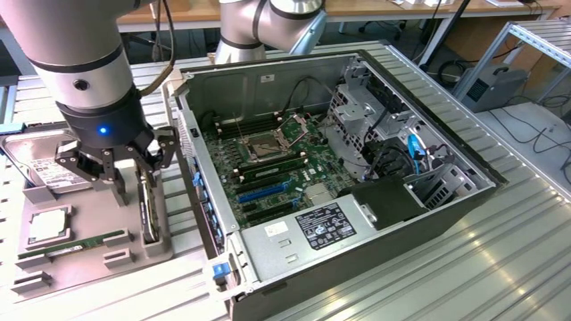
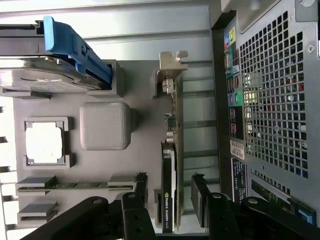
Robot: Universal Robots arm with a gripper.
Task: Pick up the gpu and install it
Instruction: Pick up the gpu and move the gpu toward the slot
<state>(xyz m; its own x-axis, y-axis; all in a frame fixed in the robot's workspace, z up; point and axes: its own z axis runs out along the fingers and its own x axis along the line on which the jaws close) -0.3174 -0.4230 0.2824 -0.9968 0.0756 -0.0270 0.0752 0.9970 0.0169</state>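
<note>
In the grey holder (image 2: 105, 132) under our tool (image 2: 170, 186), the gpu (image 2: 172, 130) stands on edge between the released fingers (image 2: 141, 185), which stand clear of both faces. We judge the card light, stiff and fragile: best gripped on its flat faces, away from the bracket (image 2: 170, 62); the open case (image 1: 375, 167) lies just beside

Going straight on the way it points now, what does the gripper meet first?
Most likely the gpu, standing on edge in the gray holder. The open gripper has a finger to either side of the card, so its top edge lies in line, though depth is unclear.
</note>
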